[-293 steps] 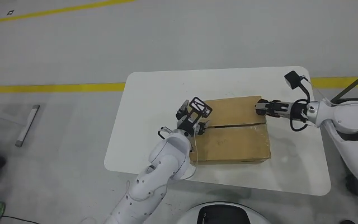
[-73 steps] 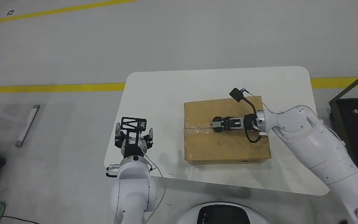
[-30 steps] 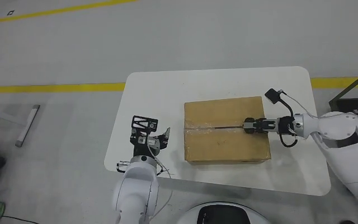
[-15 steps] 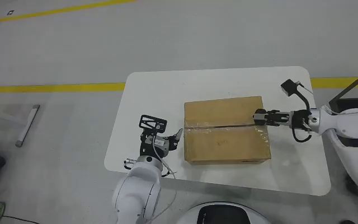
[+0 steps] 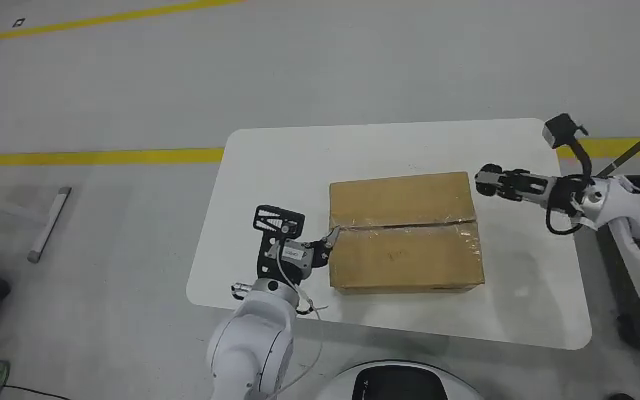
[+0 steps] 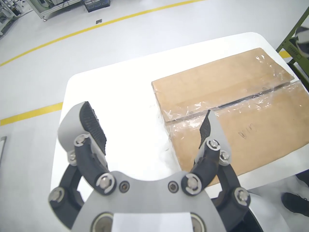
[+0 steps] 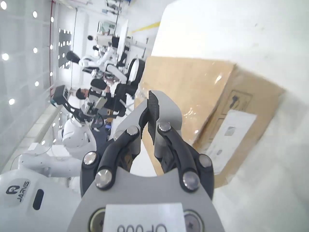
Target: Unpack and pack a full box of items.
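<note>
A brown cardboard box (image 5: 405,230) lies flat on the white table (image 5: 270,180), toward the right half, with its two top flaps closed and meeting along a seam that runs the long way.

From above, the left claw (image 5: 300,252) is held well above the table just off the box's left end, level with the seam. The right claw (image 5: 483,180) hangs just beside the box's far right corner, apart from the cardboard.

The left wrist view gives the detail the overhead view lacks. The left claw (image 6: 146,108) is spread wide with nothing between its ribbed pads (image 6: 93,124). One fingertip stands in front of the seam's left end; whether it touches the cardboard cannot be told. Clear tape (image 6: 193,119) lies crinkled and glossy over the seam, a dark slit shows along the seam under it, and a small handwritten mark (image 6: 246,131) sits on the nearer flap. A green metal frame (image 6: 293,39) stands past the table's right side.

The right wrist view looks along the box (image 7: 193,92) from its right end and brings in the end wall, which the overhead view cannot see. A white label (image 7: 231,131) is stuck to that wall beside printed handling symbols. There the right claw (image 7: 150,100) is pressed together, fingers meeting with nothing between them, raised off the table (image 7: 241,25).

A yellow line (image 5: 110,156) crosses the floor beyond the table's left edge.
</note>
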